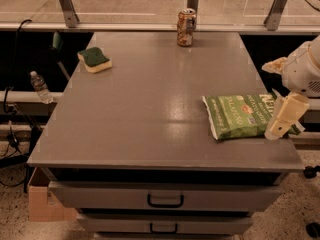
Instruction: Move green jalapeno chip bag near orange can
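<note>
The green jalapeno chip bag (pixel 239 116) lies flat near the table's right front edge, light green with white lettering. The orange can (pixel 186 27) stands upright at the table's far edge, about centre, far from the bag. My gripper (pixel 281 125) hangs at the right side of the view, over the bag's right end and covering that end. The white arm body (pixel 304 73) is above it.
A yellow sponge with a dark green top (pixel 94 59) lies at the far left of the grey table (pixel 145 109). A clear plastic bottle (pixel 40 87) sits on a ledge left of the table. Drawers (pixel 165 199) are below the front edge. A glass railing runs behind.
</note>
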